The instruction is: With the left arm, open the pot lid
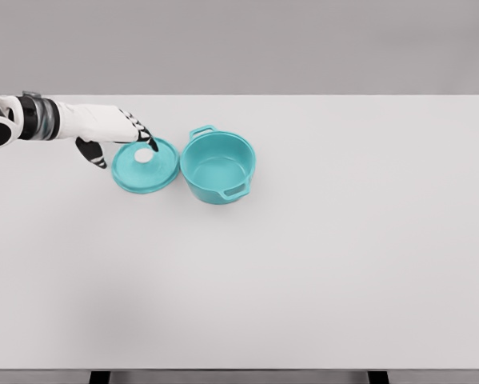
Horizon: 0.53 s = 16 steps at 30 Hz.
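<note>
White and wide, the table (303, 280) filled most of the head view, its near edge running along the bottom of the picture. Toward the far left part of it stood the teal pot (218, 166), upright and uncovered, with one loop handle pointing away and one pointing toward the camera. Its lid (146, 166) lay flat on the table just beside the pot on the left, rims close or perhaps touching, the white knob (145, 157) facing up. The left hand (115, 132) reached in from the left edge, hovering over the lid's far left side. Its fingers were loosely spread and gripped nothing, the dark fingertips (151, 145) sitting right at the knob, the thumb hanging below toward the table.
</note>
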### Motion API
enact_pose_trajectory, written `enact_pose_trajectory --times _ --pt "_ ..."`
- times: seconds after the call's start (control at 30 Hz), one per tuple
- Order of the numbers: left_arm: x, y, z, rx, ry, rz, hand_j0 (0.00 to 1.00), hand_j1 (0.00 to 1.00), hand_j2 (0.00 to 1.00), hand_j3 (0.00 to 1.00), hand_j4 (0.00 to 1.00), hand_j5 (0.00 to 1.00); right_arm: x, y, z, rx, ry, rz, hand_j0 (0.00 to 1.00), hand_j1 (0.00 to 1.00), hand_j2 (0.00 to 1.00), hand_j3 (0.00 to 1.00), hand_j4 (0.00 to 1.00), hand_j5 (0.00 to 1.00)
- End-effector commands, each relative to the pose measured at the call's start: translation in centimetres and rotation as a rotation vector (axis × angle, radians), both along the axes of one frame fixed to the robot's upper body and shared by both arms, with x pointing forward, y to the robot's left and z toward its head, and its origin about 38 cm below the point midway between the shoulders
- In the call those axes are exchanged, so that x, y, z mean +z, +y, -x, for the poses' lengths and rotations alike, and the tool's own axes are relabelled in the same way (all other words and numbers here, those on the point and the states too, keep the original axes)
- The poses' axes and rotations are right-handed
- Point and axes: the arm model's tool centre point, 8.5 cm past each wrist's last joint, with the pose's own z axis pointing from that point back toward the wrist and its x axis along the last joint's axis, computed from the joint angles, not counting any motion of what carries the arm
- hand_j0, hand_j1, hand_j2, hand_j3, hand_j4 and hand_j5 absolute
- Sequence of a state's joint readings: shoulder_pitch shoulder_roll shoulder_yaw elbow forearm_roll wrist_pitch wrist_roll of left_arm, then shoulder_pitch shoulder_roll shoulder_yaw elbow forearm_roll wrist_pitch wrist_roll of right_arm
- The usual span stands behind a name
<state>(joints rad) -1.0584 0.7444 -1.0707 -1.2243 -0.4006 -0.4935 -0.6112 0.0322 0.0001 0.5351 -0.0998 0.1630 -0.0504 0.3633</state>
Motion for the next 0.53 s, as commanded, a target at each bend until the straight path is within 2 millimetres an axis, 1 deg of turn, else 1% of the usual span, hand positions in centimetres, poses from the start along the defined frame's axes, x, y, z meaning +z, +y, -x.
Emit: enact_pose_trajectory --times 0.0,0.13,0.2,0.23,0.3,0.37,0.5 --pt "0.0 0.2 -0.1 0.008 0.001 0.002 1.0 1.0 1.0 1.0 1.0 1.0 0.0 0.0 0.0 0.0 0.0 0.0 1.0 1.0 1.0 1.0 1.0 1.0" --pt "-0.5 1.3 -0.2 0.039 0.014 -0.004 1.0 1.0 1.0 1.0 1.0 1.0 0.0 0.0 0.0 0.0 0.0 0.0 1.0 1.0 1.0 1.0 1.0 1.0" --pt "-0.3 4.5 0.3 0.097 0.019 -0.026 1.0 1.0 1.0 1.0 1.0 1.0 0.0 0.0 0.0 0.0 0.0 0.0 1.0 1.0 1.0 1.0 1.0 1.0" --pt "-0.2 6.2 0.1 0.146 0.031 -0.007 1.0 1.0 1.0 1.0 1.0 1.0 0.0 0.0 0.0 0.0 0.0 0.0 1.0 1.0 1.0 1.0 1.0 1.0" --pt "-1.0 8.8 -0.3 0.234 0.063 0.01 1.0 1.0 1.0 1.0 1.0 1.0 0.0 0.0 0.0 0.0 0.001 -0.001 1.0 1.0 1.0 1.0 1.0 1.0" --pt "-1.3 9.7 -0.5 0.266 0.069 0.008 1.0 1.0 1.0 1.0 1.0 1.0 0.0 0.0 0.0 0.0 0.0 0.0 1.0 1.0 1.0 1.0 1.0 1.0" --pt "-1.5 10.2 -0.6 0.284 0.074 0.006 1.0 1.0 1.0 1.0 1.0 1.0 0.0 0.0 0.0 0.0 0.0 0.0 1.0 1.0 1.0 1.0 1.0 1.0"
